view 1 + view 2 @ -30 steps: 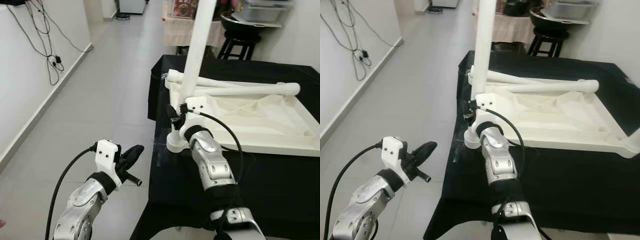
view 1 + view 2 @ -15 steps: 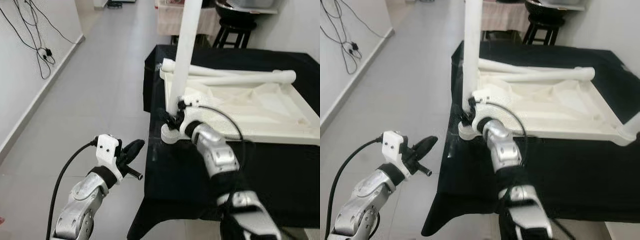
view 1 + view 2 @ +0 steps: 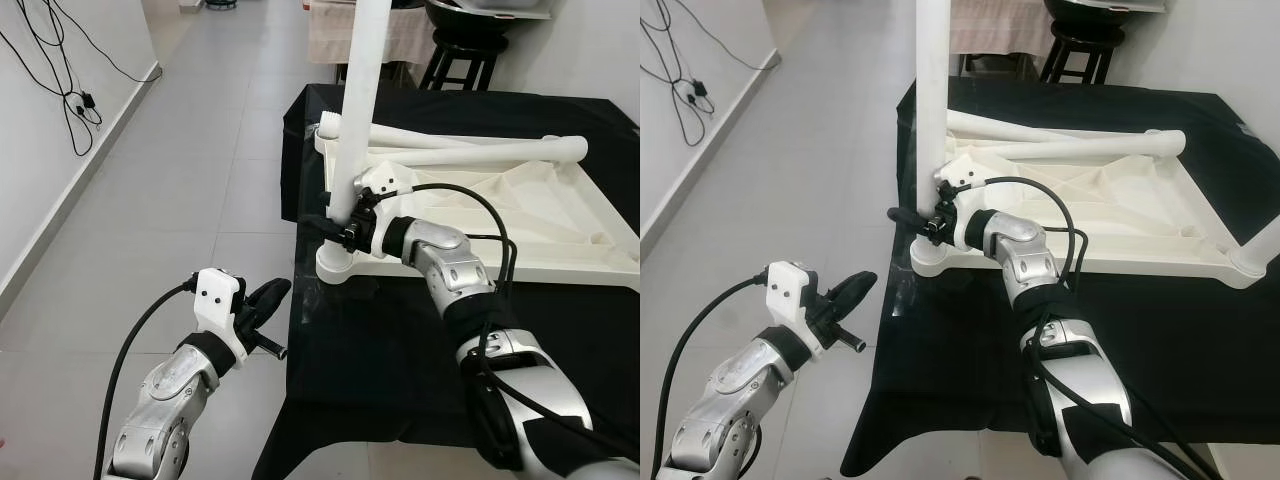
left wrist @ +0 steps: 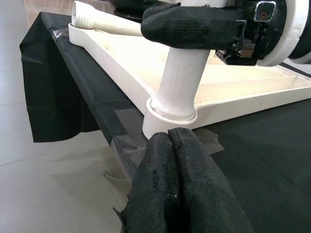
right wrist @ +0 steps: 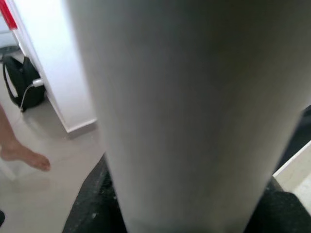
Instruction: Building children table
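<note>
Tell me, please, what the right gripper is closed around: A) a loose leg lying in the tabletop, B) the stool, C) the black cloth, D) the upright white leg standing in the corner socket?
D: the right gripper clamps the upright white leg just above the corner socket.

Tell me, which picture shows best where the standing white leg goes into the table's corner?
The left wrist view: the upright leg sits in the round corner socket, close up. Both eye views show it small, beside the right gripper. The right wrist view shows blurred leg surface.

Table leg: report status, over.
Right gripper clamped on upright leg at corner socket of upturned tabletop. Left gripper shut, idle beside the table. Two loose legs lie on tabletop.
</note>
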`<state>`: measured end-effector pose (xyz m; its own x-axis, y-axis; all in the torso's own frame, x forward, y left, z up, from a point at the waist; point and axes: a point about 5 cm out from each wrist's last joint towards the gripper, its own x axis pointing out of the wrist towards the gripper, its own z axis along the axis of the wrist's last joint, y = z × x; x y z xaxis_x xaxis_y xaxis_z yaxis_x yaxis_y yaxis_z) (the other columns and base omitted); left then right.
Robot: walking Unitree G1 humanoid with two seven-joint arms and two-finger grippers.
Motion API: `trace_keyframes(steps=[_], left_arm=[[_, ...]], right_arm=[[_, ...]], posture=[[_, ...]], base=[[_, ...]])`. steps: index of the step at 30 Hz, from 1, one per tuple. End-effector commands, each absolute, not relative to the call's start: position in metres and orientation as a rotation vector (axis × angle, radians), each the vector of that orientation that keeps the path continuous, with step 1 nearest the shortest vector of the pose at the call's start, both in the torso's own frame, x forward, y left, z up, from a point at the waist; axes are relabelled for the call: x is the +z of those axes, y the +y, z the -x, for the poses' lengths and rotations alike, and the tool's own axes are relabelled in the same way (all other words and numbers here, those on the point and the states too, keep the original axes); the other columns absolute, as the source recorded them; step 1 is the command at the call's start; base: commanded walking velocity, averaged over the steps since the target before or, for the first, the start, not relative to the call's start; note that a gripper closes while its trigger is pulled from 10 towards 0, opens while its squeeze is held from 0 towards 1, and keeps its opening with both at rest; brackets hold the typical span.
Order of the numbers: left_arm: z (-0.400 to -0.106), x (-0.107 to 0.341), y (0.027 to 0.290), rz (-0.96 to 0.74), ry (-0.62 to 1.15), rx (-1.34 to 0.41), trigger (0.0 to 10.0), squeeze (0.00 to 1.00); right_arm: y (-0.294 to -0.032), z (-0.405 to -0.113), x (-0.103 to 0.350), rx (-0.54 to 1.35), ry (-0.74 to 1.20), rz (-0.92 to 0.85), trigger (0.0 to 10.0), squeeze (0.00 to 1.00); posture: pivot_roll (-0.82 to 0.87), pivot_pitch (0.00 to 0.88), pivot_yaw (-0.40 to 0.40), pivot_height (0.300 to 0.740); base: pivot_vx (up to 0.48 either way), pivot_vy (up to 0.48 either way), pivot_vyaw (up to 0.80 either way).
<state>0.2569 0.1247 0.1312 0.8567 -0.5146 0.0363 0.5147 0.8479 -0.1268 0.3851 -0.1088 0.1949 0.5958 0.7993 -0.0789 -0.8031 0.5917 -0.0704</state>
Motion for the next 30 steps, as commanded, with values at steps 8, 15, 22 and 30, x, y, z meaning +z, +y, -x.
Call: trace_keyframes(steps=[8, 15, 22, 30], left_arm=[[-0.253, 0.129, 0.124, 0.133, 0.013, -0.547, 10.0, 0.0], [-0.251, 0.128, 0.125, 0.134, 0.015, -0.547, 10.0, 0.0], [-0.252, 0.128, 0.129, 0.134, 0.015, -0.538, 10.0, 0.0], [-0.254, 0.128, 0.13, 0.132, 0.015, -0.534, 10.0, 0.0]], right_arm=[[-0.123, -0.384, 0.185, 0.988, 0.087, 0.039, 0.0, 0.0], [-0.149, -0.379, 0.14, 0.49, 0.215, 0.064, 0.0, 0.0], [-0.158, -0.339, 0.123, 0.044, 0.228, -0.043, 0.0, 0.0], [-0.18, -0.339, 0.144, -0.001, 0.151, 0.025, 0.0, 0.0]], posture=[[0.07, 0.096, -0.063, 0.74], [0.06, 0.09, -0.086, 0.74], [0.03, 0.092, -0.046, 0.74], [0.03, 0.097, -0.052, 0.74]], base=[[0.0, 0.0, 0.0], [0.0, 0.0, 0.0], [0.0, 0.0, 0.0], [0.0, 0.0, 0.0]])
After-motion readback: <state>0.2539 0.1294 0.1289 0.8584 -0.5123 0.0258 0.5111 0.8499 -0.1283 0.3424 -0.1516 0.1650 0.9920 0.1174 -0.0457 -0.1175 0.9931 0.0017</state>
